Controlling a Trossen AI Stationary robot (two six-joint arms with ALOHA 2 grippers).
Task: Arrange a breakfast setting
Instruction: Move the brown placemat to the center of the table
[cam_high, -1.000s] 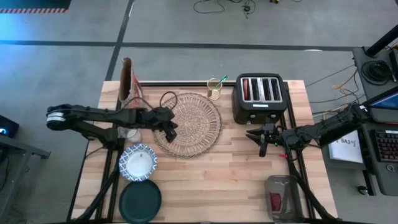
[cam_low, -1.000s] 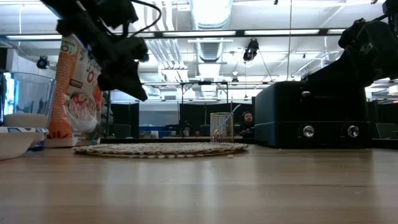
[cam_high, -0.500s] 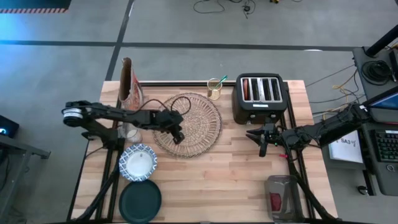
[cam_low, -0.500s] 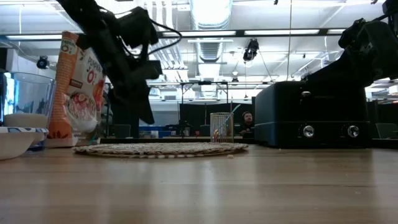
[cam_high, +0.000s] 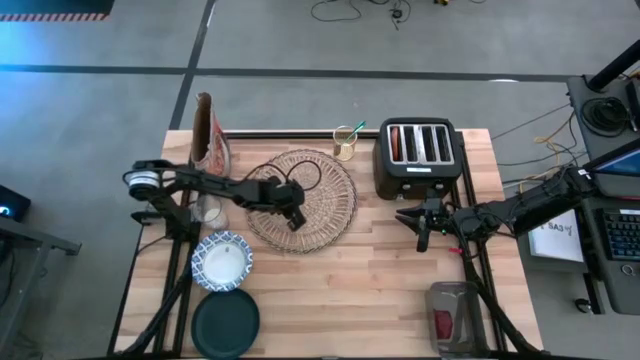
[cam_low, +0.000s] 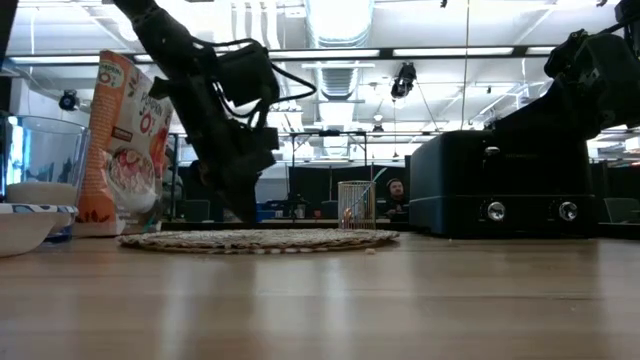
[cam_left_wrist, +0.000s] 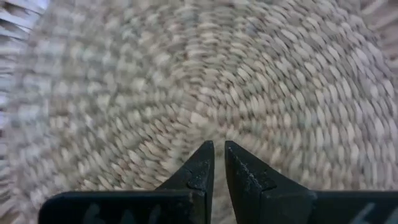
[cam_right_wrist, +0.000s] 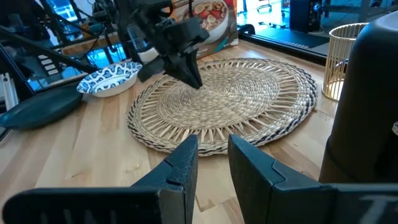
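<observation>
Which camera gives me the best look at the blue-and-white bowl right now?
The high view: the whole blue-and-white bowl shows from above, between the placemat and the teal plate. The right wrist view shows it smaller, at a slant. The low view catches only its side at the frame edge. The left wrist view misses it.

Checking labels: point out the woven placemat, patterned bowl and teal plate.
woven placemat (cam_high: 325, 195): high view, bare weave right of centre.
patterned bowl (cam_high: 223, 261): high view, middle of its inside.
teal plate (cam_high: 226, 324): high view, middle of its face.
</observation>
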